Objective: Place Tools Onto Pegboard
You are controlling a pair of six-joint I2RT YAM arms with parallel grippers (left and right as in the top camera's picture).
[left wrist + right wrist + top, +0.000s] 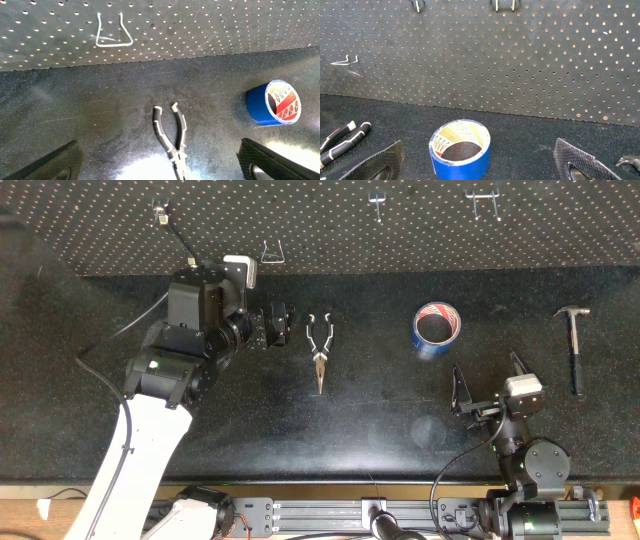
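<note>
While both grippers stand wide open and empty, three tools lie on the black tabletop (250,415) below the perforated black pegboard (330,225): one pair of needle-nose pliers with black-and-white handles (320,350), at the centre in the top view; one roll of blue tape (437,328), right of centre; one steel-headed hammer (574,350), far right. The left gripper (283,327) sits just left of the pliers, the right gripper (490,380) lower right. The pliers are probably stiff and light, and the handles near the pivot offer the surest hold.
</note>
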